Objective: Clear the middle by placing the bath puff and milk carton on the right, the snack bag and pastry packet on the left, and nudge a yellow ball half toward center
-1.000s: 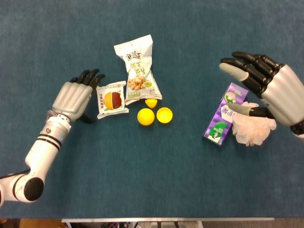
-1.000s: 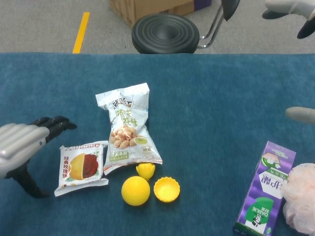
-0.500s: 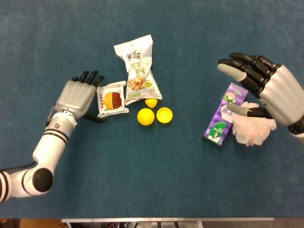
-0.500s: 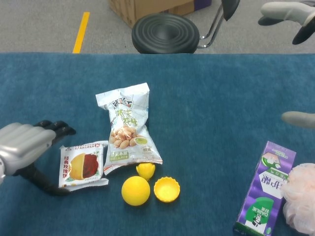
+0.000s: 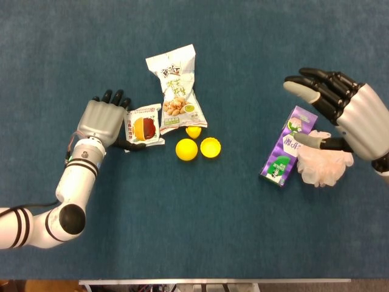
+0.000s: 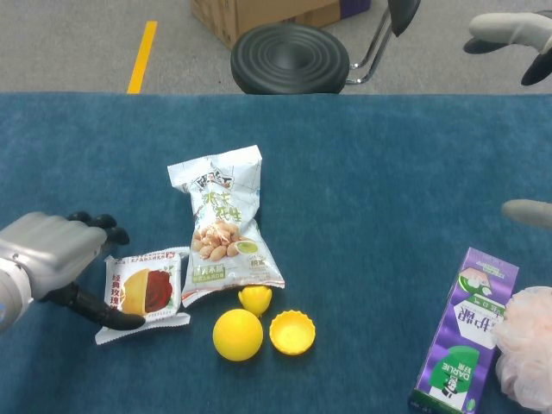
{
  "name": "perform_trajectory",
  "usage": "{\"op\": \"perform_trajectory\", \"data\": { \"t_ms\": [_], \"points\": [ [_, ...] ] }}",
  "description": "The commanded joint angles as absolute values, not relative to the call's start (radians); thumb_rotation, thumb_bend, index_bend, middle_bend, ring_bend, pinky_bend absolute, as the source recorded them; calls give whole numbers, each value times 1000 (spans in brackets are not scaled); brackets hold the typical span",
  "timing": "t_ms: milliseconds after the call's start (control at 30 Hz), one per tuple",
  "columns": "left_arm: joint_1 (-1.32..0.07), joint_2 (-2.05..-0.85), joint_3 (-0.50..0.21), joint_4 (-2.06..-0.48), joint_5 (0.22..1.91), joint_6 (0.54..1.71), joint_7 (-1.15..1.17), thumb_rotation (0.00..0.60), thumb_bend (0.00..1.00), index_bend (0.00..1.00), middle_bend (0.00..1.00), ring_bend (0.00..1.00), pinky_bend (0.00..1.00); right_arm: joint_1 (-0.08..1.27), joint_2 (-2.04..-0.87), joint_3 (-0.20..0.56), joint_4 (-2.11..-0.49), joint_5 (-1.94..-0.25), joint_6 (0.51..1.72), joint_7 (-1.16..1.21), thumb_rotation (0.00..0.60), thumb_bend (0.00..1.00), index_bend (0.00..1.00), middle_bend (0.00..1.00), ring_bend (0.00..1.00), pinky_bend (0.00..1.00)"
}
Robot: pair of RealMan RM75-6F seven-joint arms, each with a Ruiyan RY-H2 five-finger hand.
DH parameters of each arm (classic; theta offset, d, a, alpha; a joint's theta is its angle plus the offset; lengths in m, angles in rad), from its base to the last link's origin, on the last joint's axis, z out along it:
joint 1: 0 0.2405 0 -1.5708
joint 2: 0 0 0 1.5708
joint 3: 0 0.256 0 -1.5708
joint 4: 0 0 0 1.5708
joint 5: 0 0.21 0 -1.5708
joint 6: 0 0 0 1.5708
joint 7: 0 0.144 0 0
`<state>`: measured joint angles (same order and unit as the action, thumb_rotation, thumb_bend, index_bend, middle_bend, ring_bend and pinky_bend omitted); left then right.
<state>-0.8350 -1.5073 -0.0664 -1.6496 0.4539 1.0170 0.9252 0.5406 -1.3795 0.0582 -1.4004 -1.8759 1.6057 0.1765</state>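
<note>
Closing in from the left of the frame, the left robot hand [image 5: 104, 120] has slid against the pastry packet [image 5: 144, 126]: a second ago it sat beside the packet's left edge with a gap, and now its dark fingertips reach over the packet's upper left corner while the thumb lies along the packet's lower edge, as the chest view shows. The packet itself has not shifted or lifted; it lies flat, left of centre. My reading is that a pinch on the packet is being set up, so the leftward placement has yet to start. Whether the thumb and fingers already clamp the foil is hard to tell; it looks like contact, not a firm hold.

One snack bag [image 5: 176, 85] lies just right of the packet, its lower edge overlapping it slightly, also waiting to go left.

Three yellow pieces sit below the bag: a small one [image 5: 193, 131] touching the bag's bottom edge, a dome-up ball half [image 5: 186, 149] and an open, cup-up half [image 5: 210, 147] side by side.

One milk carton [image 5: 289, 146] and one bath puff [image 5: 326, 164] lie touching at the right of the frame, apparently already placed. The right robot hand [image 5: 343, 114] hovers over them, fingers spread, holding nothing; it has barely drifted.

Everything rests on one blue carpeted surface [image 5: 194, 231].
</note>
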Motion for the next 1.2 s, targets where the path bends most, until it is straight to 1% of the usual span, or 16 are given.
{"op": "perform_trajectory", "data": {
  "t_ms": [33,300,500,567,700,833,933,1200],
  "points": [
    [-840,-1511,-56,-1647,449,1020,924,189,6,64,0,0,203,541,-1381,58,-1399,-1876,1605,176,600,0,148,250,192,370],
    [-839,-1537,-24,-1627,495,1041,903,210,6,64,0,0,204,539,-1390,58,-1394,-1873,1599,179,600,0,148,253,192,370],
    [-833,-1560,-14,-1593,541,1041,872,215,6,110,7,2,254,535,-1394,59,-1388,-1869,1600,185,600,0,148,254,192,370],
    [-828,-1567,-13,-1581,560,1045,857,220,6,139,33,19,277,534,-1395,59,-1386,-1868,1601,186,600,0,148,254,192,370],
    [-819,-1580,-10,-1556,594,1051,835,236,6,218,113,87,340,532,-1395,58,-1383,-1867,1602,188,600,0,148,255,192,370],
    [-811,-1586,-5,-1539,612,1054,825,257,5,273,172,136,376,530,-1395,59,-1383,-1866,1604,189,600,0,148,255,192,370],
    [-804,-1588,0,-1531,617,1060,824,273,5,297,197,155,390,529,-1395,59,-1384,-1867,1605,189,600,0,148,256,192,370],
    [-778,-1579,11,-1510,607,1080,830,293,6,306,206,160,400,527,-1397,60,-1382,-1864,1603,190,600,0,148,256,192,370]
  ]
}}
